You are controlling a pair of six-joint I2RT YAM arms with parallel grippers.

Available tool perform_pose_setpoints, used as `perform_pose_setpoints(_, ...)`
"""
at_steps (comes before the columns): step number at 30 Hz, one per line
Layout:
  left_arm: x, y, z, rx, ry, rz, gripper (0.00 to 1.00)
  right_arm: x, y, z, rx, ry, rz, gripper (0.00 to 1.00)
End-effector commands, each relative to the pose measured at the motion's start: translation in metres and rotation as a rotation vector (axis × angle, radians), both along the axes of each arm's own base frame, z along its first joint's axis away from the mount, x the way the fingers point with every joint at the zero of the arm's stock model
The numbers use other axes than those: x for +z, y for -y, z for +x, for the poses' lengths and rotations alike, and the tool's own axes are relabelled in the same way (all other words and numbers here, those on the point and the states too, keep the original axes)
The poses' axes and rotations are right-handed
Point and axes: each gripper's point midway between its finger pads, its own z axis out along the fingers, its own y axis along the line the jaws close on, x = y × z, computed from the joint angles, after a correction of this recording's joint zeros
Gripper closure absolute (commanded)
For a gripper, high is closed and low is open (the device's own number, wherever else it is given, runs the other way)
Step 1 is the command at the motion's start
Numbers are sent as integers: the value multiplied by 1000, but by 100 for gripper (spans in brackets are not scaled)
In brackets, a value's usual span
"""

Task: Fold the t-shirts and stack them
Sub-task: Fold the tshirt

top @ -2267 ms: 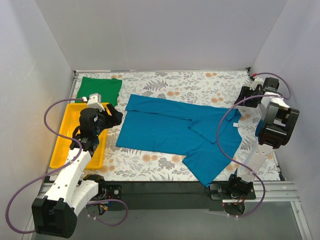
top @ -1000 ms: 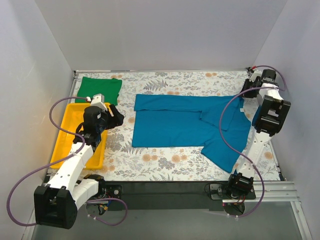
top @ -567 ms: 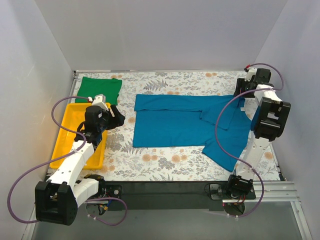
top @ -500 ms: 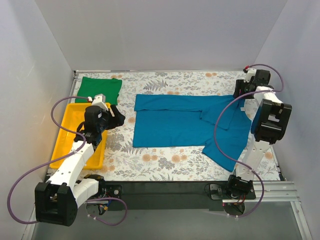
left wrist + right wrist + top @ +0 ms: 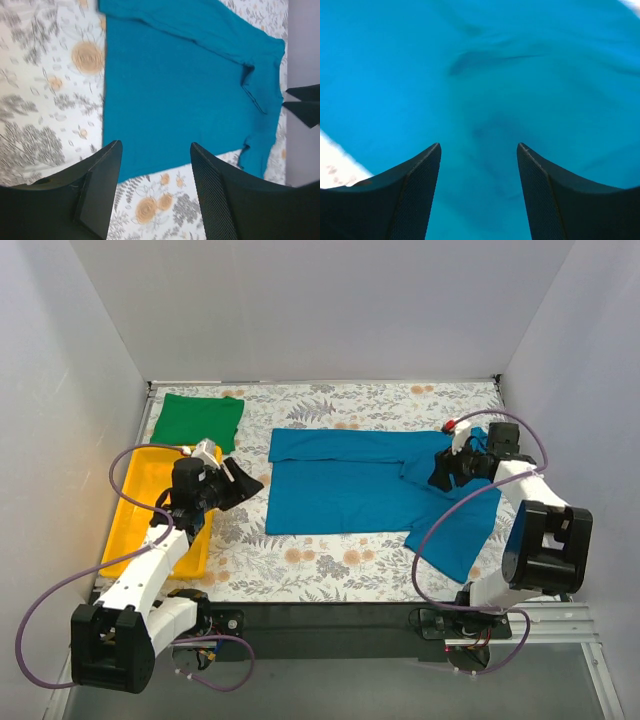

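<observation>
Right gripper (image 5: 438, 472): jaws apart, empty; has let go, now over teal shirt (image 5: 340, 485).
Left gripper (image 5: 246, 483): jaws apart, empty, by shirt's left edge.
Green shirt (image 5: 198, 417): folded, far left.
Meaning: teal laid flat at centre; fold likely next.

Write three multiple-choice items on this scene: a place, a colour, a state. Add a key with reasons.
1. The green t-shirt lies: A) on the teal t-shirt; B) beyond the yellow tray, at the far left corner; C) under the right hand.
2. The cloth under the right hand is: A) teal-blue; B) green; C) yellow.
3. The right hand is: A) shut on a sleeve; B) open, holding nothing; C) shut on the tray.
Key: 1 B, it lies folded past the tray's far end; 2 A, teal fills its wrist view; 3 B, its fingers stand apart, nothing between.
</observation>
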Motion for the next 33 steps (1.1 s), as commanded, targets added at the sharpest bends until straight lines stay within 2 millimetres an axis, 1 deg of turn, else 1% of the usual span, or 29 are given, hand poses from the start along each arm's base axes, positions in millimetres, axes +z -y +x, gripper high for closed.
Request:
perform_pose_setpoints(1,-19,20,-35,19,-198,-187,46,10,-40,-60,312,43,9,30)
perform_pose_setpoints(2,-24,23,-41,19,-230,-198,46,12,-40,-64,345,88,-19,30)
perform_pose_setpoints(3,-28,27,-45,23,-255,-201,46,12,-45,-78,389,94,-20,27)
perform_pose_setpoints(4,-35,34,-51,28,-279,-177,46,25,-45,-82,441,199,-73,19)
perform_pose_setpoints(5,-43,36,-57,52,-329,-167,46,14,-47,-97,464,205,-84,2)
perform_pose_setpoints(6,-54,36,-60,80,-368,-143,46,14,-45,-102,483,239,-113,2)
perform_pose_setpoints(7,-61,36,-64,107,-398,-122,45,19,-44,-107,499,292,-148,2)
perform_pose_setpoints(8,-72,32,-68,151,-420,-72,45,17,-43,-110,516,314,-177,2)
perform_pose_setpoints(9,-80,30,-71,203,-462,-80,45,13,-40,-115,519,306,-204,2)
perform_pose_setpoints(10,-84,31,-75,223,-480,-74,45,11,-39,-127,560,298,-228,2)
perform_pose_setpoints(12,-90,27,-75,277,-484,-70,45,9,-38,-136,589,283,-242,6)
perform_pose_setpoints(14,-96,27,-76,314,-505,-78,46,5,-36,-142,601,271,-264,7)
perform_pose_setpoints(15,-99,21,-71,355,-494,-58,46,2,-35,-146,605,257,-272,8)
perform_pose_setpoints(18,-110,18,-69,421,-544,-37,47,-2,-27,-150,601,227,-323,10)
perform_pose_setpoints(19,-117,15,-69,443,-564,-16,49,-4,-23,-151,597,211,-347,10)
perform_pose_setpoints(24,-129,13,-66,493,-589,1,54,-1,-15,-151,605,191,-396,11)
perform_pose_setpoints(26,-132,13,-63,499,-587,7,60,-2,-13,-152,610,185,-405,12)
perform_pose_setpoints(27,-135,13,-62,501,-592,15,62,-2,-13,-153,613,182,-408,12)
perform_pose_setpoints(28,-136,14,-62,497,-593,16,66,-2,-11,-153,617,174,-420,12)
perform_pose_setpoints(30,-136,16,-59,480,-581,18,80,-6,-6,-162,668,146,-453,13)
perform_pose_setpoints(31,-136,18,-58,467,-574,17,90,-7,-3,-164,685,138,-472,15)
perform_pose_setpoints(32,-133,18,-57,445,-556,23,96,-9,6,-167,700,118,-521,15)
perform_pose_setpoints(33,-132,19,-57,430,-547,23,100,-11,11,-172,744,109,-559,16)
